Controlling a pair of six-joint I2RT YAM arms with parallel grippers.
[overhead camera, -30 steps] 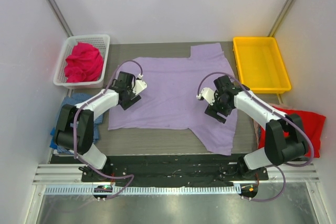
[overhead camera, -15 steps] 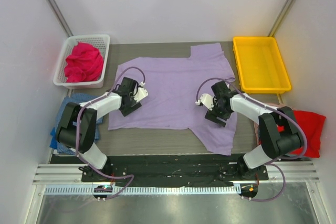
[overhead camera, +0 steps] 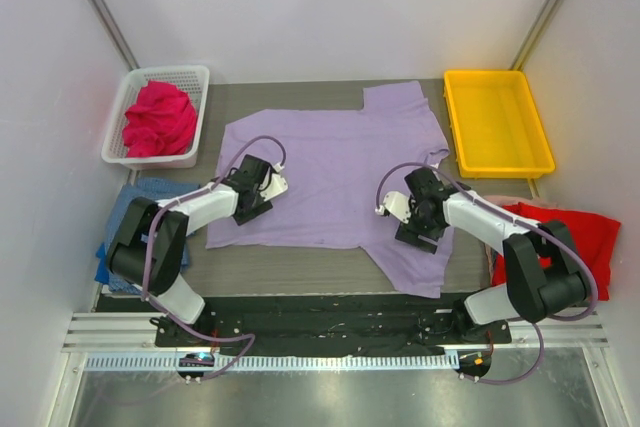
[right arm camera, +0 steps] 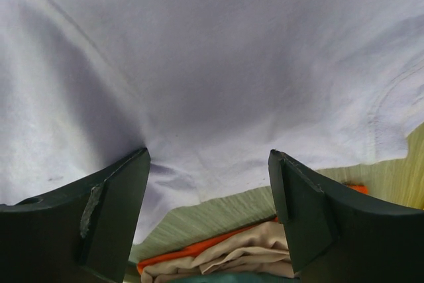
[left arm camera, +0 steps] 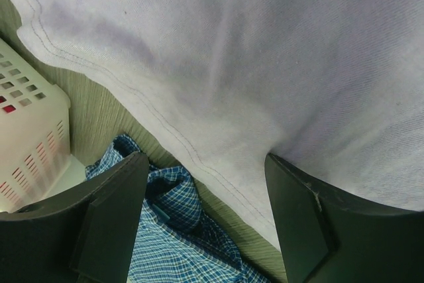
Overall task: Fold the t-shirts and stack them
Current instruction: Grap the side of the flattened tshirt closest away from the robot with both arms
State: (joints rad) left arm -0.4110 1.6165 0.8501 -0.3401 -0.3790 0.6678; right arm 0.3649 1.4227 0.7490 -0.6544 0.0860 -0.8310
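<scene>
Jaws wide, low over lavender t-shirt [overhead camera: 330, 162]

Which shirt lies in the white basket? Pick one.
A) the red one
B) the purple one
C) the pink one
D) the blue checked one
C: the pink shirt lies bunched inside the basket, while the purple shirt is spread on the table.

We log lavender t-shirt [overhead camera: 330, 182] spread flat, centre | red t-shirt [overhead camera: 600, 237] crumpled, right | magenta-pink t-shirt [overhead camera: 158, 119] bunched, far left | blue checked t-shirt [overhead camera: 140, 190] rumpled — left edge.
</scene>
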